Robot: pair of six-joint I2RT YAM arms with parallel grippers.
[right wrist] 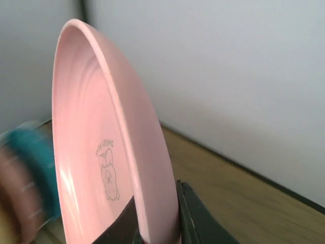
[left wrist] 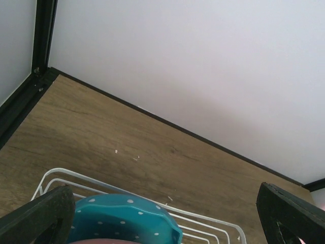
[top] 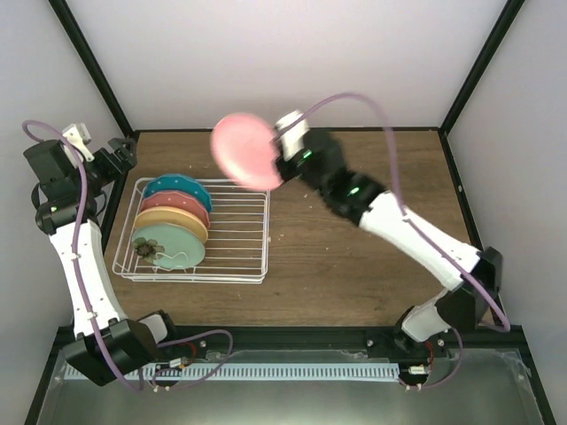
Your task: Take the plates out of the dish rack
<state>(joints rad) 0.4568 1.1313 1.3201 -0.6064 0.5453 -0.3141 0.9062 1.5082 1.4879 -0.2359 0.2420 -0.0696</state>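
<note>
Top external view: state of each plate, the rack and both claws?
pink plate, out of the rack, held aloft
teal plate, in the rack, leaning
salmon-red plate, in the rack, leaning
orange-yellow plate, in the rack, leaning
mint green plate, in the rack, leaning
dish rack, holds four plates at its left end
right claw, shut on the pink plate's rim
left claw, open, empty

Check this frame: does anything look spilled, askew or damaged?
Only a few pale flecks lie on the table beyond the dish rack. The pink plate sits edge-on in the right gripper; nothing looks damaged.
</note>
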